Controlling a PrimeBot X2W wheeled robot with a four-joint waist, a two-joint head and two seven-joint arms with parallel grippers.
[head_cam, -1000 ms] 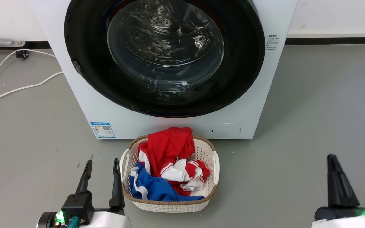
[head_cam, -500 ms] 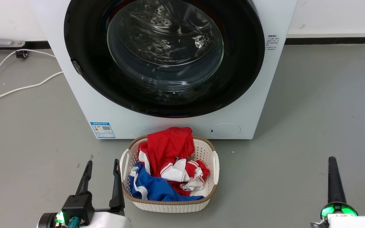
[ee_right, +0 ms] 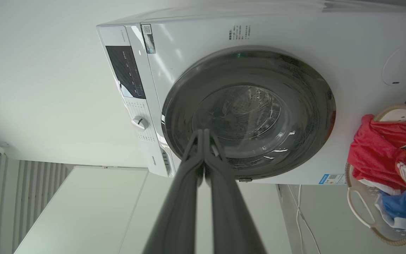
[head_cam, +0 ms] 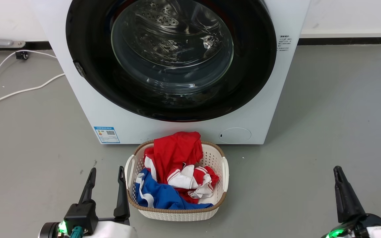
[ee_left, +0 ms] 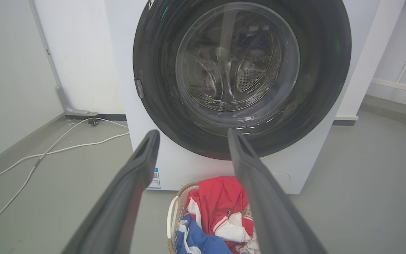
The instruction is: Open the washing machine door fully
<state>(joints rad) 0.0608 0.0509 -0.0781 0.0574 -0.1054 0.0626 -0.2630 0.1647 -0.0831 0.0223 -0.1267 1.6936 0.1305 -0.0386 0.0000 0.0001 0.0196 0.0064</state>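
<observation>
Washing machine door (head_cam: 250,66) being seen closed flush against washing machine (head_cam: 88,109), ahead of and above both grippers, beyond laundry basket (head_cam: 177,215). Small grey tab (head_cam: 79,69) sitting on door's left rim, so left gripper (head_cam: 107,170) being judged nearer; its fingers being held apart, empty. Right gripper (ee_right: 203,133) being held pinched together on nothing. Blue sticker (head_cam: 107,134) and black print (head_cam: 283,44): too small to be read.

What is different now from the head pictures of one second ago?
The right gripper has turned about its wrist: seen broad, then edge-on, now broad again, tip a little further left. It is shut and empty. The left gripper stays open and in place, the washing machine door stays closed, the laundry basket has not moved.
</observation>
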